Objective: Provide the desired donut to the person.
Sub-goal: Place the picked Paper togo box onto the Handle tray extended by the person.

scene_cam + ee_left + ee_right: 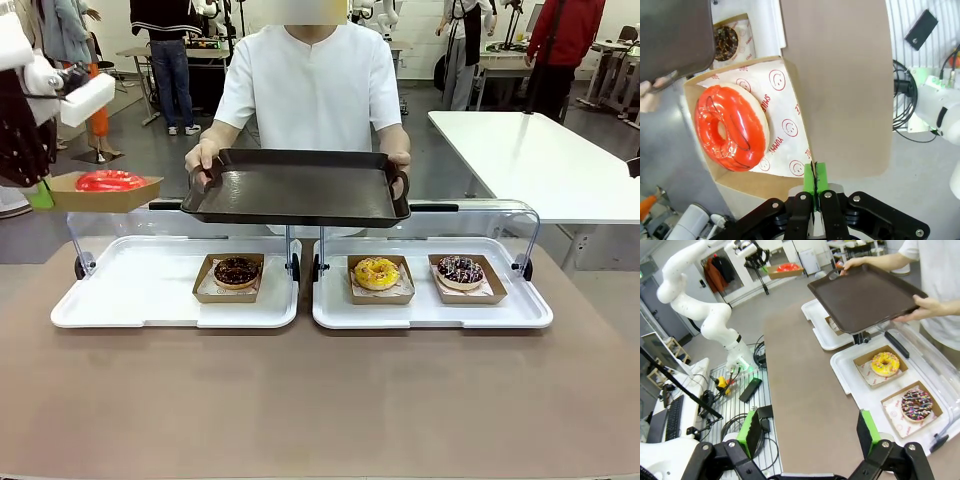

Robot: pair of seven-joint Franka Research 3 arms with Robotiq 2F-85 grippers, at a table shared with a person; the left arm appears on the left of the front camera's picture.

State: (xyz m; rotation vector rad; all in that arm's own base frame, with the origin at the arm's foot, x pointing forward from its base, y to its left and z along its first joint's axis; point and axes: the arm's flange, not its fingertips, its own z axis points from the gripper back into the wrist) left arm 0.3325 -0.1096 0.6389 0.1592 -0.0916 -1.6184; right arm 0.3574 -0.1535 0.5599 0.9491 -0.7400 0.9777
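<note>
Already your red donut [732, 127], glossy with thin dark lines, rides in its cardboard box [105, 200], held up in the air just beside the person's [313, 85] dark tray [297, 188]; setting it there is what remains. Your left gripper [815, 182] is clamped on the box's rim, and your right gripper [807, 432] hangs spread apart above the table [300, 400].

Boxed donut [110, 181] left of the held tray [296, 188]

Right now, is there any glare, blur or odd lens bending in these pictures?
Left wrist view: light glints white off the glaze of the red donut. Front view: the dark tray carries a soft sheen under even lighting. Right wrist view: the table runs slanted across the picture, with nothing blurred.
</note>
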